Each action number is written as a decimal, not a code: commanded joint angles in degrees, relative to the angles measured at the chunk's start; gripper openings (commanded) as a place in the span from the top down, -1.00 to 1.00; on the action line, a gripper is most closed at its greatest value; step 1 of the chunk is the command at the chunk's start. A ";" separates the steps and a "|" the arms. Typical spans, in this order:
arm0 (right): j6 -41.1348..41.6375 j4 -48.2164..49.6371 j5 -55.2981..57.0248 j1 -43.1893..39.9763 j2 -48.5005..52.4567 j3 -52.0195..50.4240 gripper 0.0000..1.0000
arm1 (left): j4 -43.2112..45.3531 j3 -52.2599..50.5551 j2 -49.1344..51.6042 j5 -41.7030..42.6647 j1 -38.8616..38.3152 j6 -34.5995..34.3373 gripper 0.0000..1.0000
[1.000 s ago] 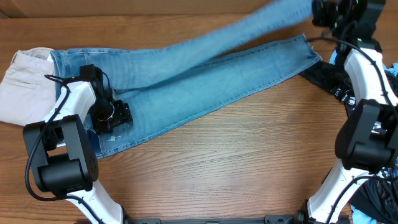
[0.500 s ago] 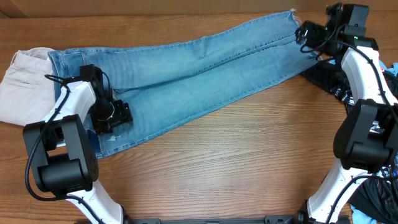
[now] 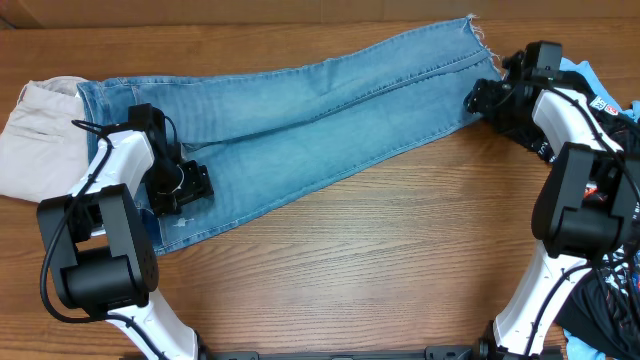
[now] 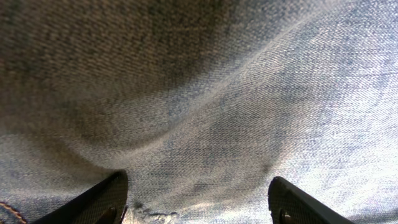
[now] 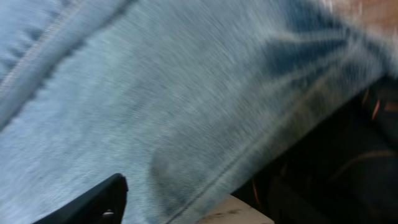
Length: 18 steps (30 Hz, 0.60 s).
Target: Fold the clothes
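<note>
1. We see the left arm (image 3: 112,170) folded back on itself on the left of the overhead view, its white link running up and inward.
2. The left gripper (image 3: 192,184) points almost straight down and sits low; its two dark fingers (image 4: 102,200) stand wide apart, nothing clamped between them.
3. The right arm (image 3: 575,112) rises along the right side and bends inward at the top.
4. The right gripper (image 3: 478,97) points left; we make out only one finger (image 5: 93,202), far out at the wrist view's left, so the jaws look parted.
</note>
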 commanded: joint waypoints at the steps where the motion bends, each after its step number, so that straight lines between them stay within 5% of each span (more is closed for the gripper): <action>1: 5.49 -0.79 1.18 -0.28 1.09 -0.15 -0.49 | -0.15 -0.28 -1.05 -0.76 -0.17 0.07 -0.51; 18: 7.30 -1.55 -8.76 0.20 1.42 0.07 -0.36 | -0.15 -0.28 -1.05 -0.76 -0.17 0.07 -0.52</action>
